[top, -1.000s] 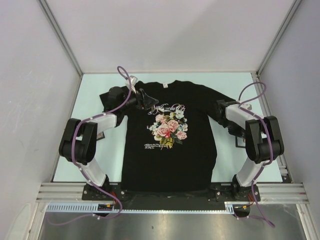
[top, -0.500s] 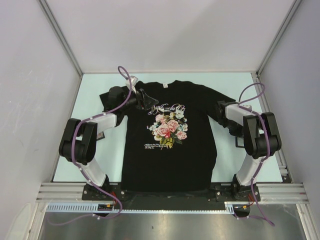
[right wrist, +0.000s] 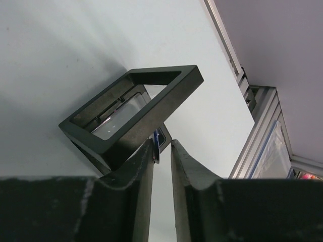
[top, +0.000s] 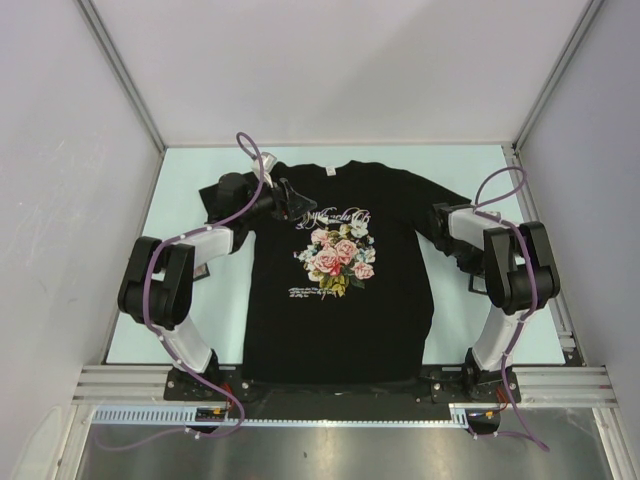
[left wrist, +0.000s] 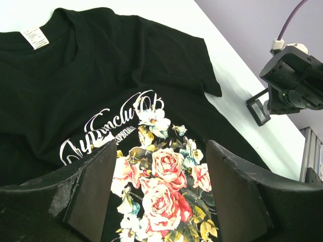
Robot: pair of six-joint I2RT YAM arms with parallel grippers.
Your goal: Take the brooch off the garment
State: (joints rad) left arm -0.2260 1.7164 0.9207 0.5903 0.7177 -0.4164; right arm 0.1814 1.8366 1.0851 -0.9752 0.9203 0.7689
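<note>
The garment (top: 340, 300), a black T-shirt with a rose print and white lettering, lies flat on the table, also filling the left wrist view (left wrist: 126, 60). My left gripper (top: 283, 200) hovers over its chest near the collar, jaws wide open around nothing (left wrist: 161, 146). My right gripper (top: 458, 258) is off the shirt's right sleeve, low over the table. In the right wrist view its jaws (right wrist: 162, 143) stand a narrow gap apart. A thin blue and silver sliver, apparently the brooch (right wrist: 157, 146) edge-on, rests against the left finger; the right finger is off it.
A black square display frame (right wrist: 131, 111) with a clear pane stands tilted on the table just beyond my right fingertips, also seen in the left wrist view (left wrist: 259, 112). The aluminium side rail (right wrist: 252, 146) runs close on the right. White walls enclose the table.
My right jaws have parted from shut to a narrow gap, and the right arm's elbow has shifted slightly left. The left arm and the shirt have not moved.
</note>
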